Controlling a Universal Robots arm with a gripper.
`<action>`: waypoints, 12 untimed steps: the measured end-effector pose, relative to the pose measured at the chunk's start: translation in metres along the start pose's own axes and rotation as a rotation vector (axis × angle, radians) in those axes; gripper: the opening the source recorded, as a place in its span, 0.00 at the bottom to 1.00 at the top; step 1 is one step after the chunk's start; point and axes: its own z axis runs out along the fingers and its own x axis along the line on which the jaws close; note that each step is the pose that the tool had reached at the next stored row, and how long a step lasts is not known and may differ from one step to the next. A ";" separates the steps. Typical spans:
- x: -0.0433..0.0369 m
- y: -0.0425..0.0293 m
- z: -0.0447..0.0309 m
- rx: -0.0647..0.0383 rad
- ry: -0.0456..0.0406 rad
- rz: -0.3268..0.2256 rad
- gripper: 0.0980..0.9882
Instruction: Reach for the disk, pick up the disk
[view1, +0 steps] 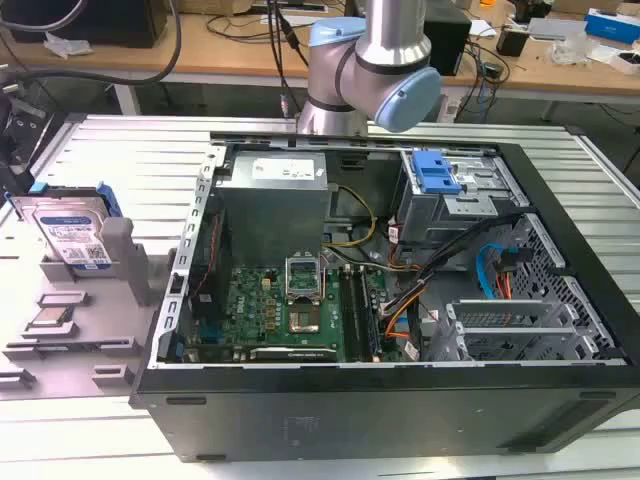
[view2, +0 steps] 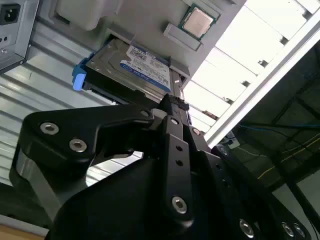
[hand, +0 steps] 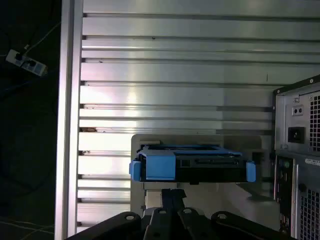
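a slatted metal table (view1: 130, 150) carries an open black computer case (view1: 400, 410), which takes up most of it. behind the case's far edge stands the grey and blue arm (view1: 370, 70), its joint bent over the rear wall. a grey holder (view1: 120, 300) lies at the table's edge on the exterior view's left. the disk (view1: 72, 235) leans in that holder, its white-and-blue barcode label facing up and a blue bracket along its edges. a small square chip (view1: 52, 318) sits in a recess of the holder nearby. in both wrist views the gripper (view2: 172, 102) points at the disk's edge, its fingers (hand: 167, 197) pressed together, grasping nothing.
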 end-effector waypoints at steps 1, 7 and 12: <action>0.0000 0.0000 -0.0001 0.000 0.0004 -0.009 0.01; 0.0000 0.0000 0.0000 0.000 0.0035 -0.091 0.01; 0.0000 0.0000 0.0000 0.000 0.0055 -0.143 0.01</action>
